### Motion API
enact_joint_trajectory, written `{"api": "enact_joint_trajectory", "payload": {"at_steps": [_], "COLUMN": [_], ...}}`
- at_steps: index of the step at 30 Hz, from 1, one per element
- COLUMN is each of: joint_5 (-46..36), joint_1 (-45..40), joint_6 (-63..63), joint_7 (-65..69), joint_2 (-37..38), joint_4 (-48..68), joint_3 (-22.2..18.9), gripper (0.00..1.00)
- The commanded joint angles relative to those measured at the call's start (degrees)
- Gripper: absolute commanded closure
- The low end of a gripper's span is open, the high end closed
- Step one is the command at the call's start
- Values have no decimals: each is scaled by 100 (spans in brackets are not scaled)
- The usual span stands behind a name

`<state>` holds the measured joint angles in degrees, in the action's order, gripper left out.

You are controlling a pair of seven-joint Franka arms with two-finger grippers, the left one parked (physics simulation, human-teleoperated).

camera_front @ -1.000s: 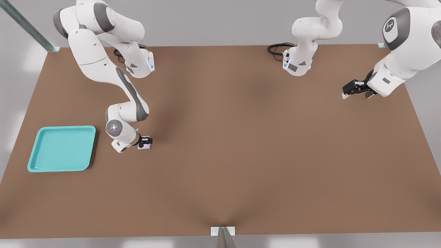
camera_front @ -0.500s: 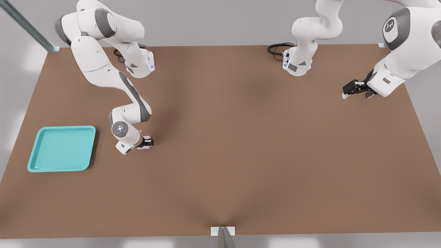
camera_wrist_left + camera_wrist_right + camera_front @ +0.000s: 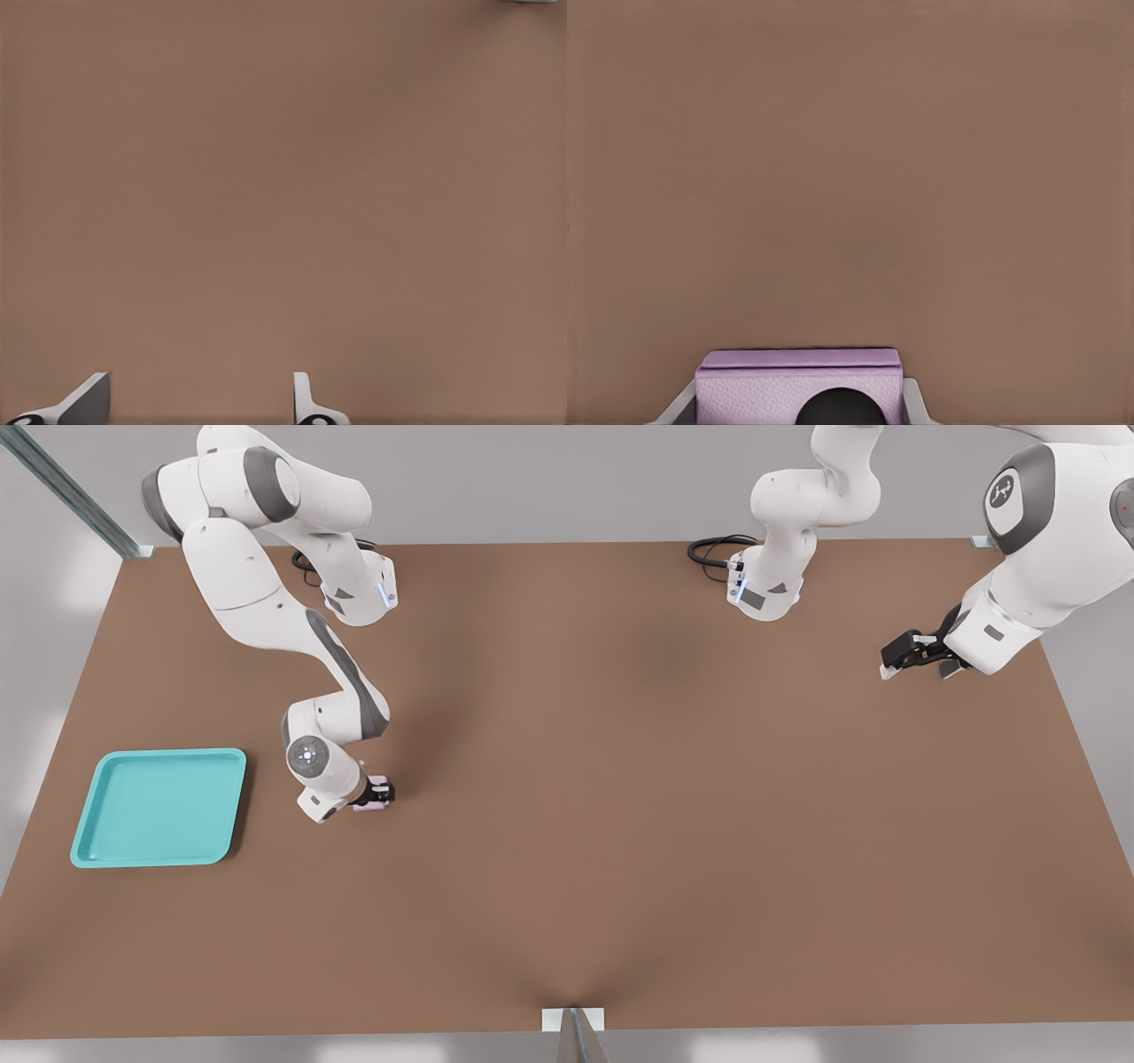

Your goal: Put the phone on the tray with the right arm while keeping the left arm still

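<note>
Claw [image 3: 379,794] clamped on lilac phone [image 3: 799,386], turquoise tray [image 3: 159,807] well apart, no readable writing

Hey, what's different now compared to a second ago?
The right arm's pincer shifted slightly toward the front view's right and closed on the phone, which sits between its fingers. The tray stayed put on the table.

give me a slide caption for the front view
Right arm's hand closed on the pink phone at the table, turquoise tray waiting to the view's left.
</note>
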<state>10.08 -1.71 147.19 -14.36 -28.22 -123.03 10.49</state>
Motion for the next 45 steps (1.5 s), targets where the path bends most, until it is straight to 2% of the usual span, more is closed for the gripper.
{"api": "enact_joint_trajectory", "payload": {"at_steps": [1,3,6,12,18,23,24,25,27,28,30,31,33,34,35,36,37,38,40,45], "joint_5": [47,47,47,38,20,-6,-191,-234,-235,-235,-261,-243,64,293,214,-585,-762,-779,-797,-797], "joint_1": [-23,-32,-278,-1692,-2993,-3529,-3565,-3556,-3547,-3521,-3547,-3477,-3495,-3468,-2523,-536,750,768,803,812], "joint_6": [-42,-691,-991,-1158,-1096,-1087,-1087,-1096,-1105,-1184,-2378,-3635,-4304,-4506,-4725,-5103,-5130,-5104,-5218,-5464], "joint_7": [-32,-5,407,1989,3677,4459,4732,4706,4671,4697,4504,4003,3150,2659,2447,2429,1868,1612,1621,1612], "joint_2": [106,379,748,871,485,1,-157,-166,-175,-148,203,212,230,352,975,1608,2426,2726,2550,2647], "joint_4": [16,244,253,262,674,1114,1272,1272,1351,1641,2537,3504,4304,4480,4410,4331,3550,3048,3338,3267], "joint_3": [5,5,5,146,155,155,146,146,155,242,840,1306,2457,2808,1918,-483,-1700,-1700,-1717,-1761], "gripper": [31,31,31,31,31,31,26,1,0,0,0,0,0,0,0,0,0,0,0,0]}}
